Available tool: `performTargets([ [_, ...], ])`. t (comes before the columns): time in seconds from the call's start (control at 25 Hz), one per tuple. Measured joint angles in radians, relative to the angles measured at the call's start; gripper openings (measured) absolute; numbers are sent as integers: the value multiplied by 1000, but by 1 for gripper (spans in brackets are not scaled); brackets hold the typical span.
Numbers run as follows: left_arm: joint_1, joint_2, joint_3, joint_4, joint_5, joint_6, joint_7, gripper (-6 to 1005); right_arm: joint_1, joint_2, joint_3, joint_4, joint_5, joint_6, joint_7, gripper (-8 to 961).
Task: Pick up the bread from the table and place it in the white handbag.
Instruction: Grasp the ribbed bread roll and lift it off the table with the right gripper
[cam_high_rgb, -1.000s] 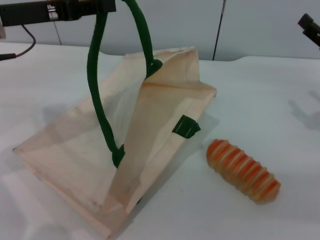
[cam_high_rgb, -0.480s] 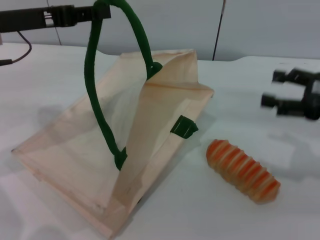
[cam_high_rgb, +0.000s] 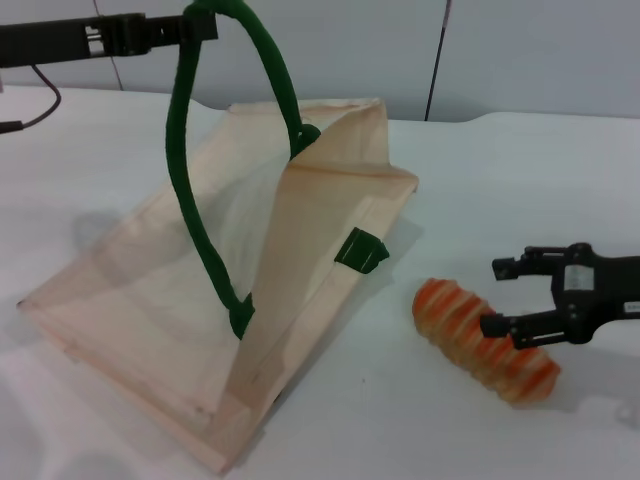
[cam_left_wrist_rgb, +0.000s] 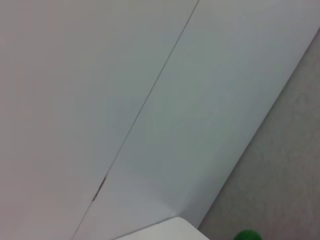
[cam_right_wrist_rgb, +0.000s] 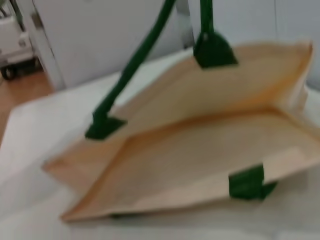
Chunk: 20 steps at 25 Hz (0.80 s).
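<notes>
Right hand (cam_high_rgb: 505, 296) just came down over bread (cam_high_rgb: 486, 340) near worktop (cam_high_rgb: 520, 170) right edge, fingers apart (not squeezing yet). Left hand (cam_high_rgb: 195, 22) holds white handbag (cam_high_rgb: 300, 240) handle up.

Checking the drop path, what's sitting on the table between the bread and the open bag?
Nothing: in the head view only bare table separates the bread from the bag. The right tool is open at the bread.
</notes>
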Motion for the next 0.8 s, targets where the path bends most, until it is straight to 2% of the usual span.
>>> performTargets([
  [0.2, 1, -1, 0, 0, 0, -6, -1, 121, 25, 20, -3, 3, -74, -131, 58, 880],
  [0.8, -9, -1, 0, 0, -2, -4, -5, 121, 51, 44, -5, 5, -198, -174, 103, 876],
])
